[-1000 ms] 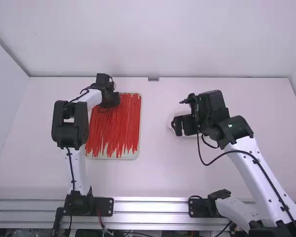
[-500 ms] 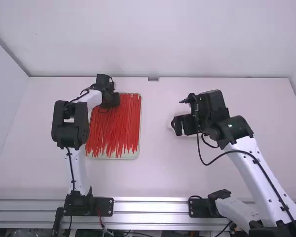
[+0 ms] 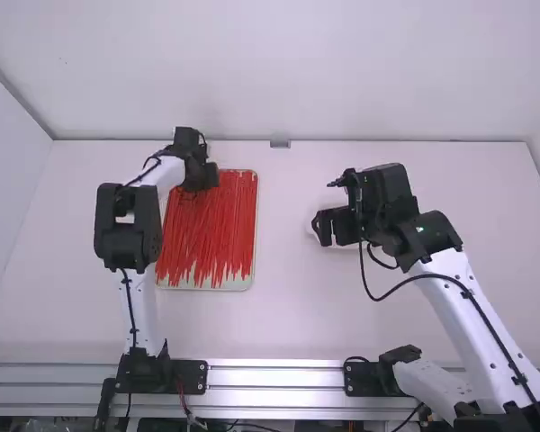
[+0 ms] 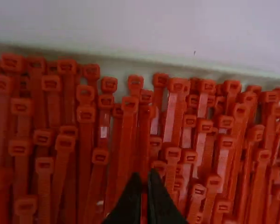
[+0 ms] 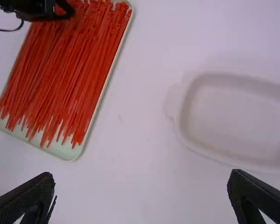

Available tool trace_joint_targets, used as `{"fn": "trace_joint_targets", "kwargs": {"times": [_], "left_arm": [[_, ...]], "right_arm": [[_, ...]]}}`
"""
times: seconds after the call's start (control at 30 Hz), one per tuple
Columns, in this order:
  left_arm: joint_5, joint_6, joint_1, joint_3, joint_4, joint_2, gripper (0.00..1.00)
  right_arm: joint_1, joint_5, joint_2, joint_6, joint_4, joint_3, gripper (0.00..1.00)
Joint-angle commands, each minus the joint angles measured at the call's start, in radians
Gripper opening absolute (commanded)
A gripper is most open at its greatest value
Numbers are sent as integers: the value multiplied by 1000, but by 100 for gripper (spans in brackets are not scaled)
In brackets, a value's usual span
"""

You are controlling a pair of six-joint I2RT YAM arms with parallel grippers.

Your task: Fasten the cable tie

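The left wrist view shows what the high view hides: the left gripper [image 4: 141, 186] pinched nearly closed on one cable tie [image 4: 142, 215] among the red heap [image 3: 211, 229] on the tray [image 3: 243, 286], at the worktop's [image 3: 288, 297] 10 o'clock. The right gripper [image 5: 139, 186] gapes wide, empty, above the worktop beside a white dish [image 5: 233, 121].

left gripper [image 3: 201, 175] shifts
it has edged slightly upward.

Robot lab: white table [image 3: 279, 297], aluminium rail [image 3: 270, 373], plain walls [image 3: 279, 63].
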Motion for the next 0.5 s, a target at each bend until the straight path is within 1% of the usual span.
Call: {"fn": "trace_joint_targets", "kwargs": {"times": [0.0, 0.17, 0.33, 0.47], "left_arm": [[-27, 11, -2, 77, -35, 13, 2], [-33, 12, -2, 182, -95, 13, 2], [-28, 6, -6, 241, -100, 11, 2], [32, 7, -8, 299, -151, -2, 2]], "right_arm": [[1, 2, 8, 4, 4, 21, 100], [1, 2, 8, 4, 6, 21, 99], [1, 2, 8, 4, 6, 21, 99], [1, -2, 8, 4, 6, 21, 99]]}}
